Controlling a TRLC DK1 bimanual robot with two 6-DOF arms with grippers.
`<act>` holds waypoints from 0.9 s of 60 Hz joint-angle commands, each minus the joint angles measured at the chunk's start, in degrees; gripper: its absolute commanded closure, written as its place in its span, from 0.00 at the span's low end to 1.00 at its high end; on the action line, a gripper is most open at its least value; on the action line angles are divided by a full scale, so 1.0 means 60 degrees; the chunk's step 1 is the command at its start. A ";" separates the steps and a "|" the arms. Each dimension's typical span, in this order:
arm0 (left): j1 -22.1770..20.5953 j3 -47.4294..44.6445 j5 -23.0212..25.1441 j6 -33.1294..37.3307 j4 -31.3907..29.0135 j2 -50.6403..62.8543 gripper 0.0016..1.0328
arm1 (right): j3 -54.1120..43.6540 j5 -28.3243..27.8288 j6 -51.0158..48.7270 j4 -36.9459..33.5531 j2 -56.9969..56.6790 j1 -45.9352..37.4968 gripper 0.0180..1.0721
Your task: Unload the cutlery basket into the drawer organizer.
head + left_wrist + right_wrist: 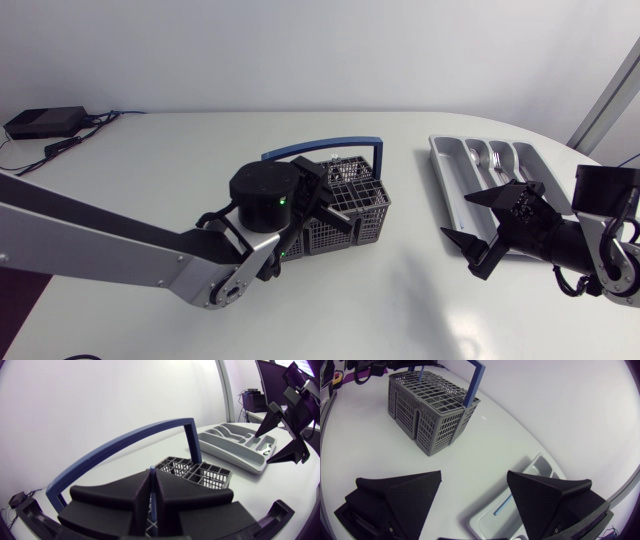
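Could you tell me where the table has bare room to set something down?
Bare: the strip between the cutlery basket and drawer organizer, and the table beyond the left arm. Crowded: left claw over the basket; open right claw over the organizer's near end.

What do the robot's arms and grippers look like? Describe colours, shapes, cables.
Left arm: silver-grey links, round black joint with small green lights. Right arm: black end link with looping black cables. Both the left gripper and right gripper are matte black with two broad wedge-shaped fingers.
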 commanded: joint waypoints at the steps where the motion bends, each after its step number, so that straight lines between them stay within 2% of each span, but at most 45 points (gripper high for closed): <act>1: -0.0036 -0.0238 -0.0022 0.0436 0.0271 -0.0286 0.89 | -0.0238 0.0013 -0.0083 0.0138 0.0125 0.0015 0.10; 30: -0.0490 -0.0722 0.0007 0.1125 0.0681 -0.1619 0.89 | -0.0165 0.0071 0.0298 -0.0067 -0.0490 0.0381 0.10; 46: -0.0490 -0.0883 0.0007 0.1286 0.0651 -0.2659 0.89 | -0.0033 0.0247 0.0605 -0.0594 -0.1252 0.0909 0.10; 54: -0.0505 -0.0897 0.0300 0.1242 0.0490 -0.3348 0.89 | 0.0099 0.0306 0.0883 -0.1078 -0.1867 0.1304 0.10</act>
